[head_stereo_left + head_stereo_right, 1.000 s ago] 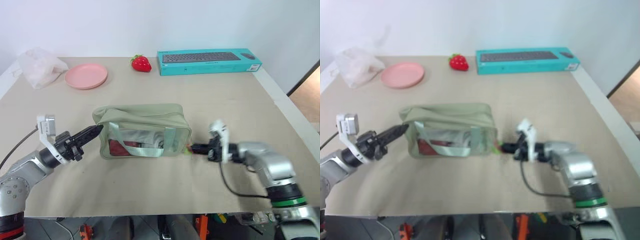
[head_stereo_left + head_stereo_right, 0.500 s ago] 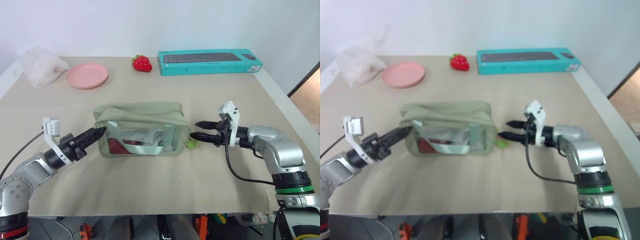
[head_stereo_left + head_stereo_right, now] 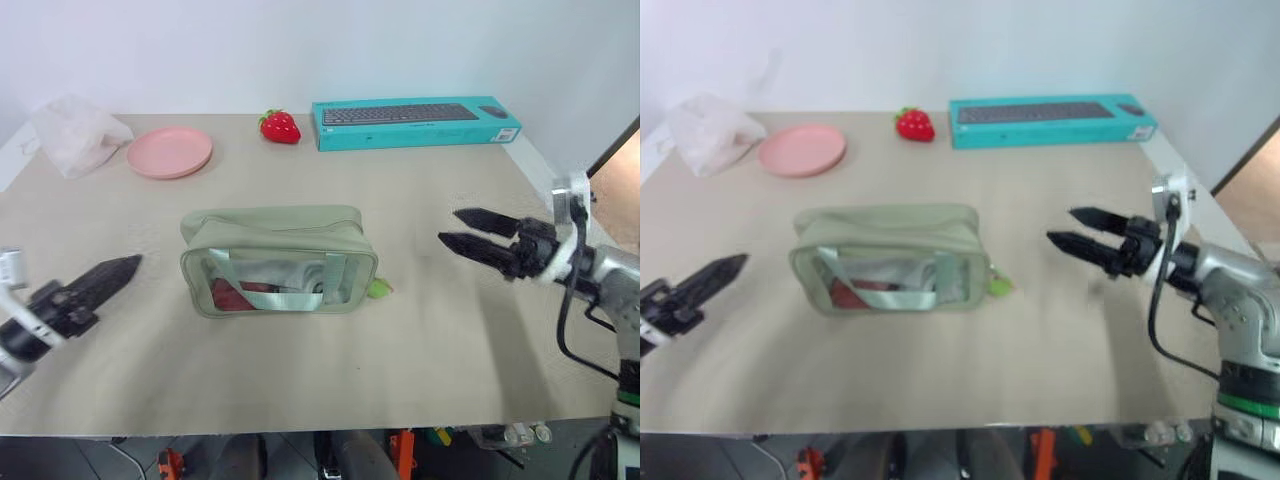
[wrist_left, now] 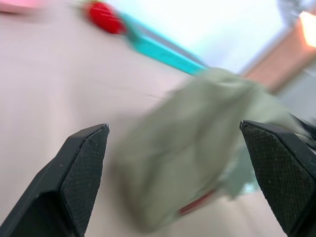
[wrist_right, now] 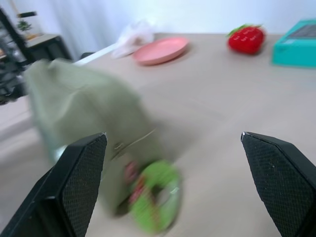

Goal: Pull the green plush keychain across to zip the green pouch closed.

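Lying crosswise between both spread, empty grippers, left (image 3: 128, 264) and right (image 3: 448, 228), the pouch (image 3: 280, 262) has its keychain (image 3: 379, 289) apparently touching its right end.

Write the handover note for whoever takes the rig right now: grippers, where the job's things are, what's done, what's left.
Left gripper: open, holding nothing, off the pouch's left end.
Right gripper: open, holding nothing, off to the pouch's right.
Green pouch: sits mid-table, top looks zipped shut along its length.
Green plush keychain: lies on the table at the pouch's right end.
Done: zip appears pulled across.
Left: confirm the zip is fully closed; otherwise nothing.
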